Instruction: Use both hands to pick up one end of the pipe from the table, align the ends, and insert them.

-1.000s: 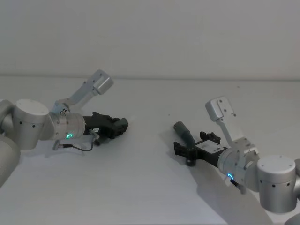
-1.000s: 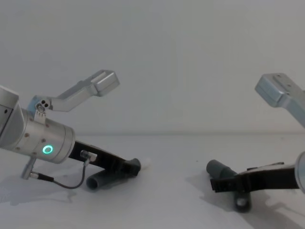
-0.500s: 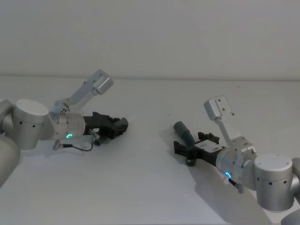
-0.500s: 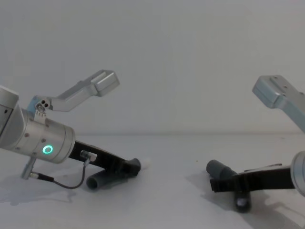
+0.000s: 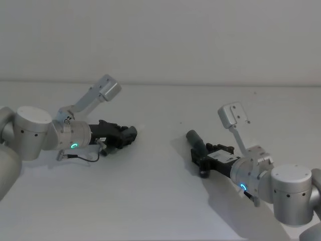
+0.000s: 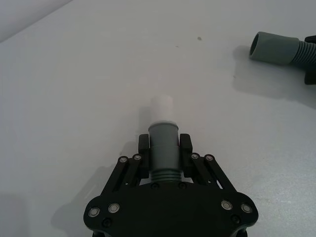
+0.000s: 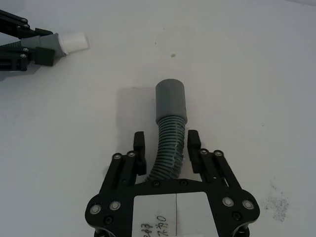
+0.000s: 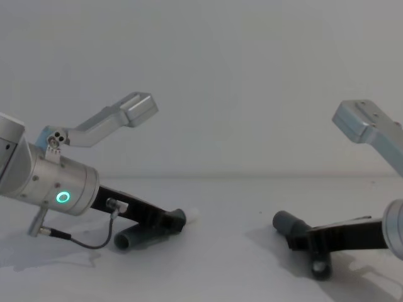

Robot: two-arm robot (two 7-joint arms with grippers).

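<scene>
down on the white table [image 5: 150,196], the left gripper [image 6: 164,150] is clamping tight on the white-tipped hose piece [image 6: 163,133]. the right gripper [image 7: 167,147] is straddling the grey-cuffed ribbed hose piece [image 7: 171,106] lying on the table, fingers narrowly apart. its white label [image 7: 176,210] is carrying handwriting too cropped to read.

cuffed piece [image 6: 277,48]: running off the left wrist view's edge.
white-tipped piece [image 6: 162,132]: rear lying hidden under left gripper [image 6: 164,144].
right arm [image 8: 395,238]: being cropped in chest view.
</scene>
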